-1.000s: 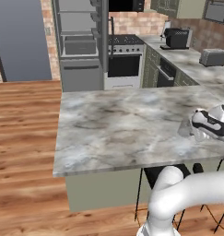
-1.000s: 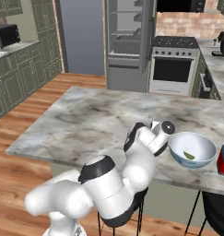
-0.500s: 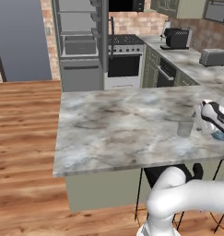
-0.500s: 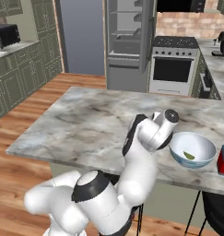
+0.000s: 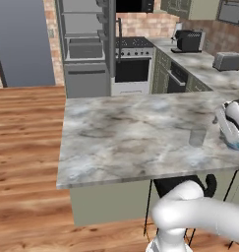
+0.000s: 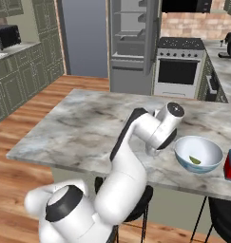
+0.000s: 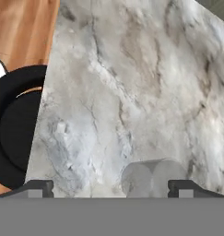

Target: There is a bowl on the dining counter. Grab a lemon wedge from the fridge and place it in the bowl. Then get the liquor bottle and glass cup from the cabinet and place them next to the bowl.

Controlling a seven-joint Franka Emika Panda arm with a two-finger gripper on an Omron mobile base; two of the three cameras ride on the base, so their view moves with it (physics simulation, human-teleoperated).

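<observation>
Clear glass cup point(image 5: 197, 136) upright on dining counter point(image 5: 121, 138) | gripper point(image 7: 110, 186) above it, jaws spread wide, apparently not touching | bowl point(image 6: 198, 154) nearby holds lemon wedge point(image 6: 195, 160)

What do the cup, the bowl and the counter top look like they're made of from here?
The glass cup looks like clear glass: greyish, and the marble shows through it. The bowl looks like glazed ceramic, smooth white inside with a pale blue outside, though it could be plastic. The dining counter looks like polished marble, a grey-veined slab with a soft sheen.
</observation>
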